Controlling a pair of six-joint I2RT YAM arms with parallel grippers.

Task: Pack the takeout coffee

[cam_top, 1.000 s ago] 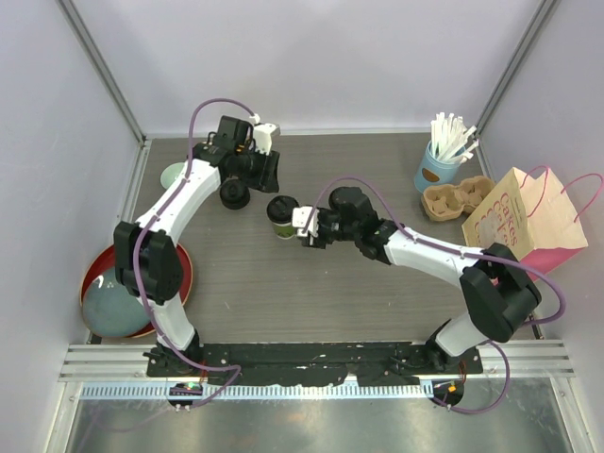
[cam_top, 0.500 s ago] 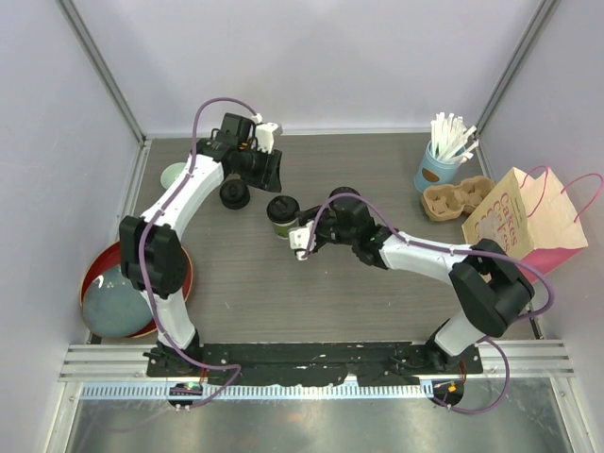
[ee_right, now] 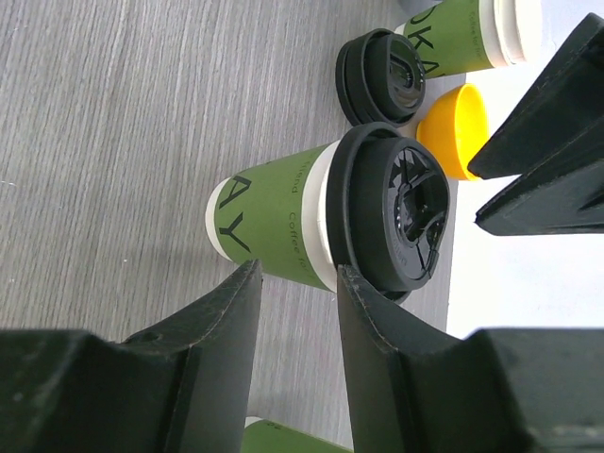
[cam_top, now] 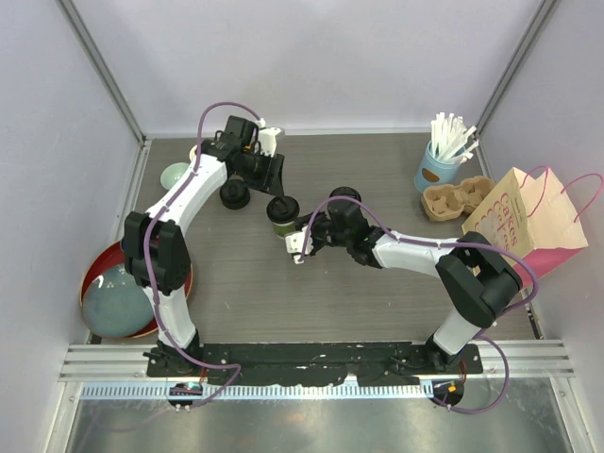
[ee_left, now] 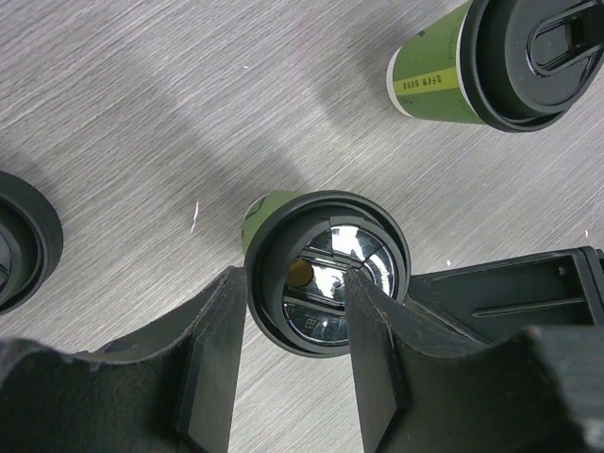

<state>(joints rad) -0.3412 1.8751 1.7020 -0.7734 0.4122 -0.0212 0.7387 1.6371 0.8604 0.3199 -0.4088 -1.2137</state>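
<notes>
Right gripper (ee_right: 297,276): rolled onto its side within the last second, one finger now stacked over the other. Jaws have been drawn in a little, yet a gap is kept and bare table is seen through it. Nothing is pinched. Tips are set just beside the lower wall of the lidded green cup (cam_top: 282,213); contact cannot be told.

Cup: found upright at mid-table, black lid on, position unchanged through the second.

Left gripper (ee_left: 294,274): still hung directly over that lid, fingers spread, empty. In the right wrist view a narrow gap is seen between its tips and the lid, so no press is recorded yet.

Second lidded cup (cam_top: 234,195): left standing just beyond.

Far right: paper bag (cam_top: 528,222), cardboard cup carrier (cam_top: 458,200), light-blue straw cup (cam_top: 438,170), all well apart from both cups.

Reading: both arms have been converged on one cup. A sideways jaw is judged poorly suited to a side grasp of an upright cup. Bracing while the lid is checked or pressed therefore seems likelier than a lift. Packing proper is judged not begun; neither cup has been carried toward carrier or bag.
</notes>
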